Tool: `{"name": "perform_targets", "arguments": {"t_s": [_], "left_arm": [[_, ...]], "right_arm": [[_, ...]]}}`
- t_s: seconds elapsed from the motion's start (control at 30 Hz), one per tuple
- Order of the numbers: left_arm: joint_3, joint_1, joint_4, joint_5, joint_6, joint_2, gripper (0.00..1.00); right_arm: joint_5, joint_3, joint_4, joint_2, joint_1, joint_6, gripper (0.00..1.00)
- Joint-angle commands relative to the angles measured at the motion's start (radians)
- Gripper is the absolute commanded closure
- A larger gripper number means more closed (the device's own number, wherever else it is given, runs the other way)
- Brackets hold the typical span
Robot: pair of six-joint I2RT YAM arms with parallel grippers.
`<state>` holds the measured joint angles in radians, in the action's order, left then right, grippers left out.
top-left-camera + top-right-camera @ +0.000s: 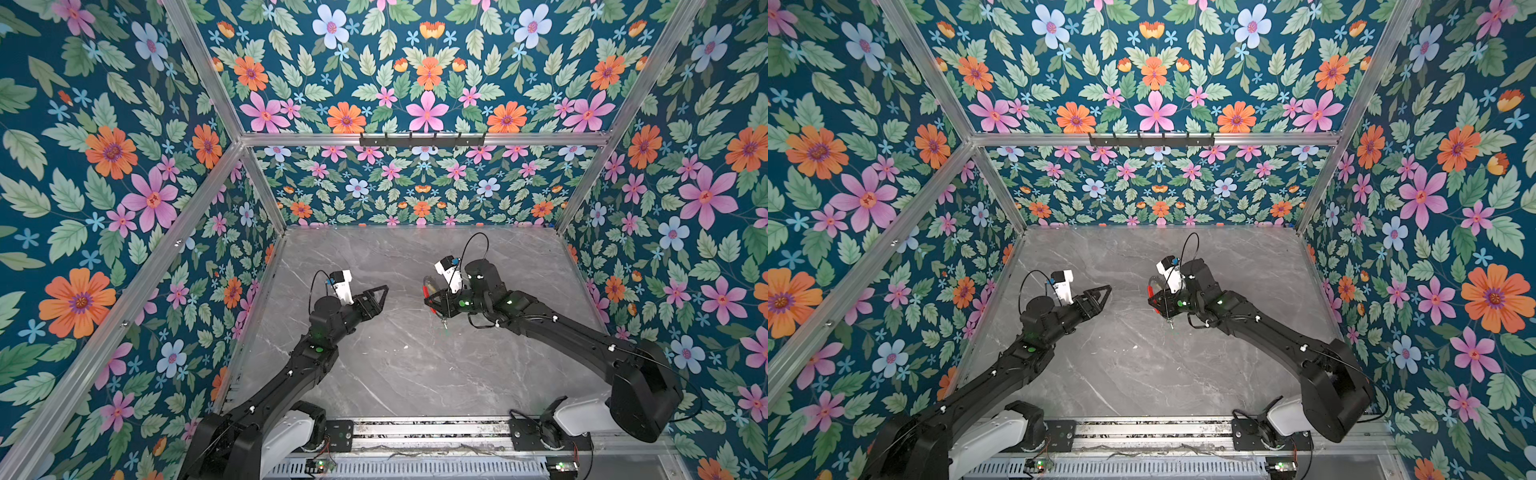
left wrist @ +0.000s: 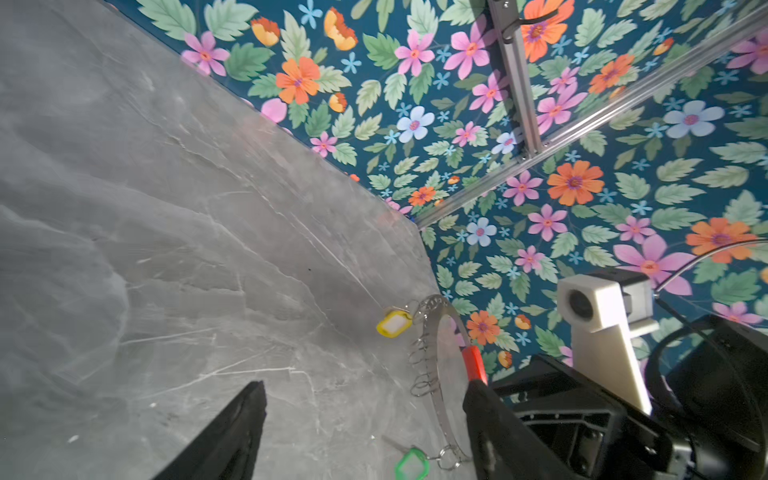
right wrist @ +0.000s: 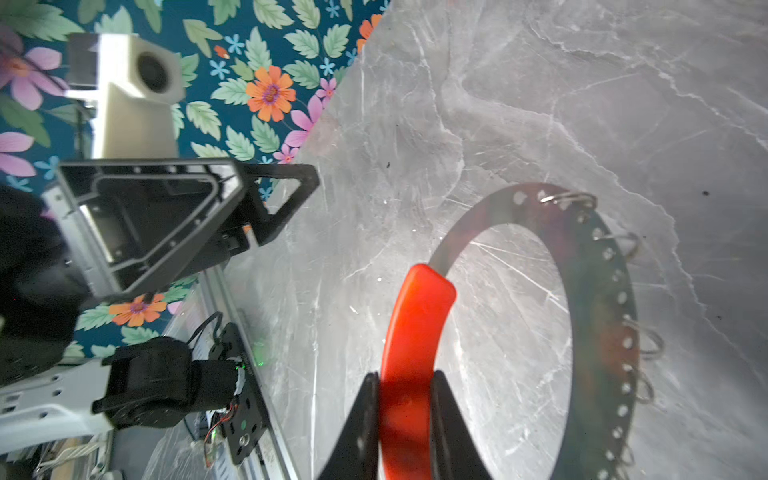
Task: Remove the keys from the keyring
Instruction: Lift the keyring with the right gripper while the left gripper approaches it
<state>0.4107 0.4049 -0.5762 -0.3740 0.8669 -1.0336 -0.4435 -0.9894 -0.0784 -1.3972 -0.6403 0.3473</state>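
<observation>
Left pincer (image 2: 365,388) spread wide beside the upright keyring (image 2: 473,362); yellow-tagged key (image 2: 394,323) and green-tagged key (image 2: 411,464) hang from its rim

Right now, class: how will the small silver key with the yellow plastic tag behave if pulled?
Likely floppy: the yellow-tagged key joins the dark grey metal hoop only through a small split ring. Probably light: it looks small and thin.

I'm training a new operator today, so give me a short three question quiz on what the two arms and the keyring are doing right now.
1. True or false: the left gripper holds the keyring.
2. What colour is the part clamped by the fingers of the right gripper: A grey, B red, C yellow?
3. How many tagged keys hang on the keyring?
Key: 1 false, it is open and apart. 2 B, the red segment. 3 two, one tagged yellow, one green.
</observation>
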Motion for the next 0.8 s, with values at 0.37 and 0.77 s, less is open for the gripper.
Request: {"name": "perform_targets", "arguments": {"t_s": [0.37,0.77], "left_arm": [[0.043,0.132,-0.520,-0.141,0.223,-0.248,0.25],[0.101,0.182,-0.325,-0.085,0.123,-0.260,0.41]], "right_arm": [[0.146,-0.027,-0.127,0.058,-0.099,-0.186,0.82],[0.289,-0.095,-0.190,0.046,-0.160,-0.276,0.82]]}}
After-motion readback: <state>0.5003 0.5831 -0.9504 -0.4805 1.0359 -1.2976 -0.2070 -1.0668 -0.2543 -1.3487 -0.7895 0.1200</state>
